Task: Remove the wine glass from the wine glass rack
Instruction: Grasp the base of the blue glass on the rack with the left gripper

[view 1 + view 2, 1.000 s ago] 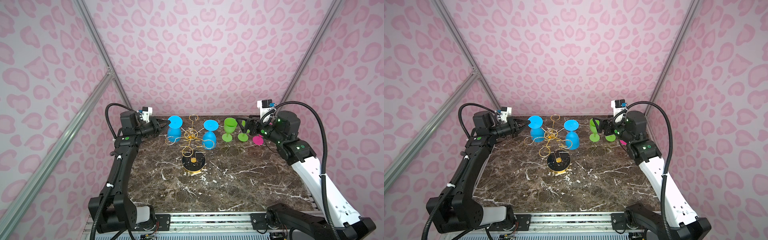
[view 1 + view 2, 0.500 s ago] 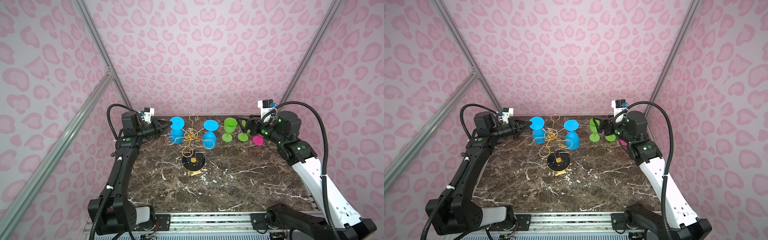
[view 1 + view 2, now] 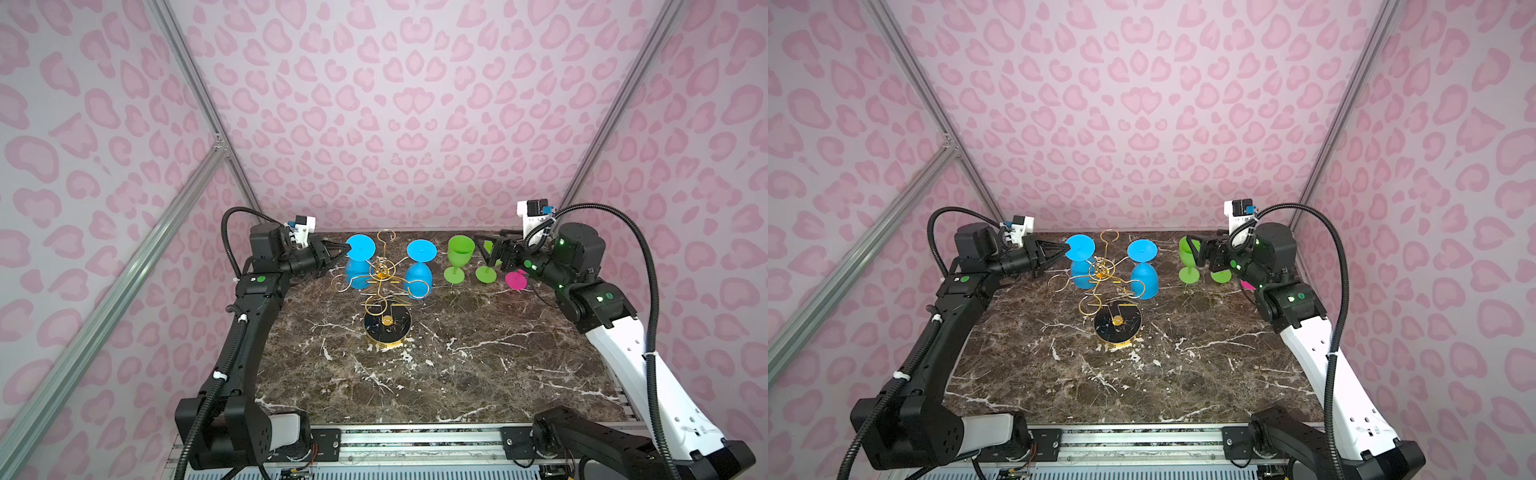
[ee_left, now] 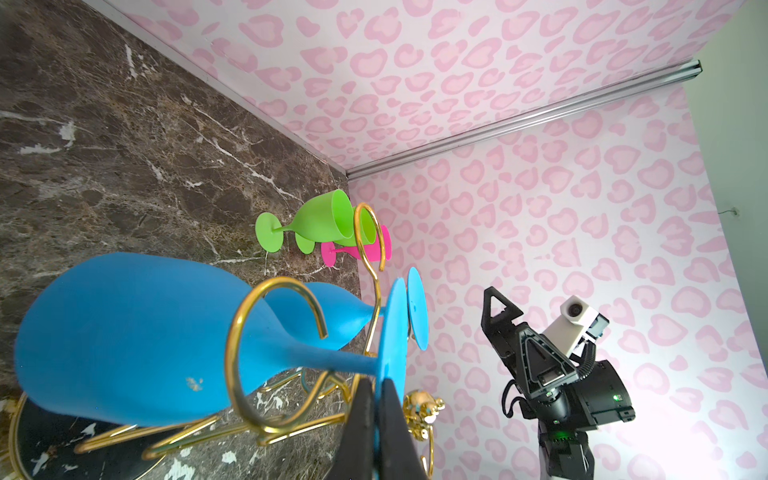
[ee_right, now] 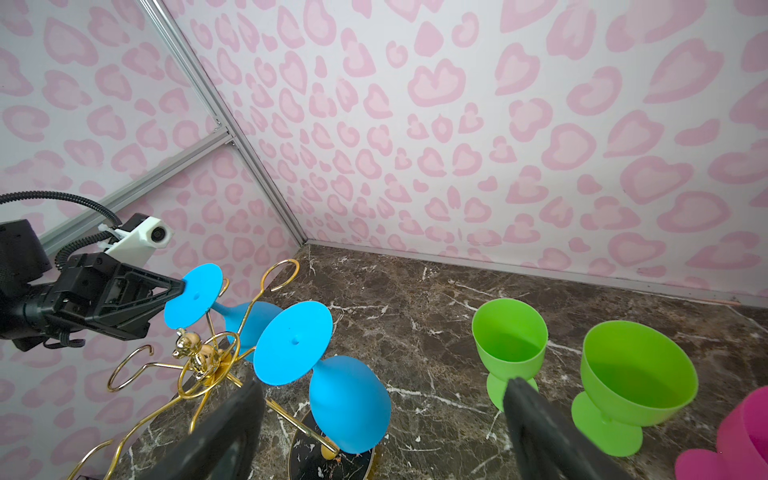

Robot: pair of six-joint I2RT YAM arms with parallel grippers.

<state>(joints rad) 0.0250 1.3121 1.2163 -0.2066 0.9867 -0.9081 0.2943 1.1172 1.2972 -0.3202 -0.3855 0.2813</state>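
Left gripper (image 3: 347, 248) clenched on foot of inverted blue plastic wine glass (image 3: 355, 273), upper centre, presumably to slide stem off gold wire rack (image 3: 376, 330). Right gripper (image 3: 485, 249) spread, empty.

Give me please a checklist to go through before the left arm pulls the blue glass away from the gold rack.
1. left gripper shut on the foot of the left blue wine glass: ok.
2. Stem out of the loop of the wine glass rack: not ok, it lies inside the loop.
3. right gripper open, apart from the rack: ok.
4. Other blue glass apart from the held one: ok.
5. Rack base flat on the table: ok.
6. Grip firm enough: cannot tell.
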